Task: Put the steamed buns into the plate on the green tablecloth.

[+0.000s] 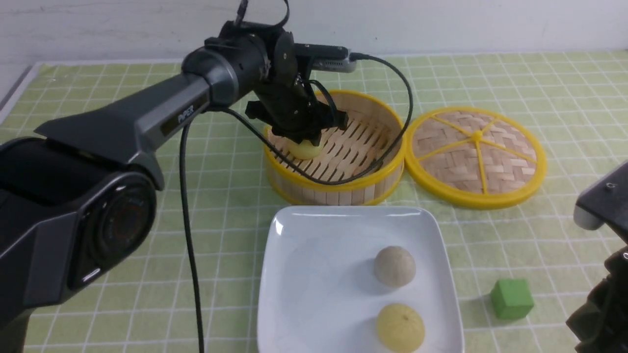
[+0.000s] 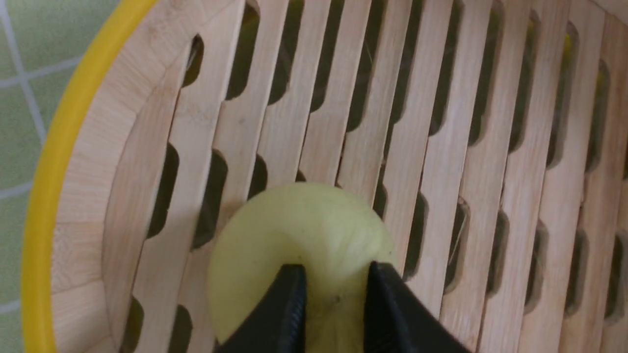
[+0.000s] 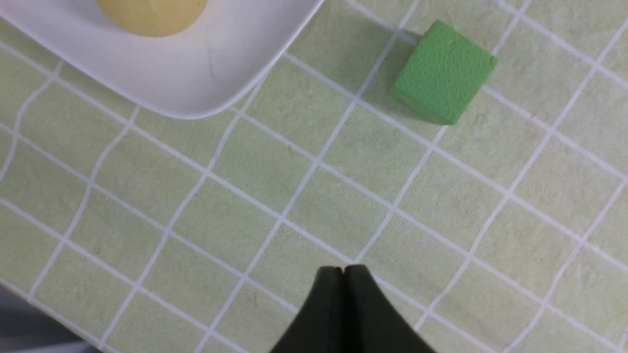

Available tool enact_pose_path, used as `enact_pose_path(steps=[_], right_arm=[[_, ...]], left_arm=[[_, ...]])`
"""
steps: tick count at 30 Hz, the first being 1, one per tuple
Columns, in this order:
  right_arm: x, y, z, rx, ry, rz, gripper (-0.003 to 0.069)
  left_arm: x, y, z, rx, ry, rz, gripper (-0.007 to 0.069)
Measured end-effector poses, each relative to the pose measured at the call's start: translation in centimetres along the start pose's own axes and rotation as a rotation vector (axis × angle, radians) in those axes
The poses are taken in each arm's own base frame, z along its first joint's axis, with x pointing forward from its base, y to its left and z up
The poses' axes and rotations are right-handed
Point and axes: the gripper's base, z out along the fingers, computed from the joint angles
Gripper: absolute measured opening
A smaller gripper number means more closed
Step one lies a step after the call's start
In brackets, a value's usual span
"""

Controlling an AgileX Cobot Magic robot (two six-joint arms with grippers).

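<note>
One pale-yellow steamed bun sits inside the bamboo steamer basket, and my left gripper is closing on it from above. In the left wrist view the black fingers close on that bun over the slats. The second pale-yellow bun lies on the white square plate near its front edge, and also shows in the right wrist view. The plate rests on the green gridded tablecloth. My right gripper is shut and empty above the cloth at the right.
A grey-beige bun also lies on the plate. The steamer lid lies right of the basket. A small green cube sits right of the plate, also in the right wrist view. The left arm's cable hangs across the basket.
</note>
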Motion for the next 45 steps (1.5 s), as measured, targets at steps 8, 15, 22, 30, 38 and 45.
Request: enact_pose_path(steps=[8, 15, 22, 30, 38, 45], right_arm=[[0.0, 0.0, 0.0, 0.000, -0.002, 0.000, 0.0001], [0.0, 0.0, 0.0, -0.001, -0.001, 0.000, 0.0005], [0.2, 0.1, -1.3, 0.002, -0.048, -0.005, 0.0009], [4.6, 1.0, -7.5, 0.002, -0.223, 0.057, 0.0012], [13.2, 1.3, -10.9, 0.040, -0.819, 0.106, 0.0010], [13.4, 0.8, -6.2, 0.020, -1.013, 0.115, -0.0006]], left_arm=[[-1.4, -1.2, -10.1, 0.006, 0.004, 0.023, 0.0018], [0.9, -2.3, -18.9, 0.040, 0.082, -0.015, 0.0018], [10.5, -6.7, -10.0, 0.038, 0.361, -0.034, 0.0031], [12.5, -6.7, -6.4, 0.022, 0.371, -0.127, 0.0241], [10.7, -6.9, -9.3, 0.051, 0.288, -0.129, 0.0499], [10.6, -6.9, -10.0, 0.054, 0.286, -0.126, 0.0509]])
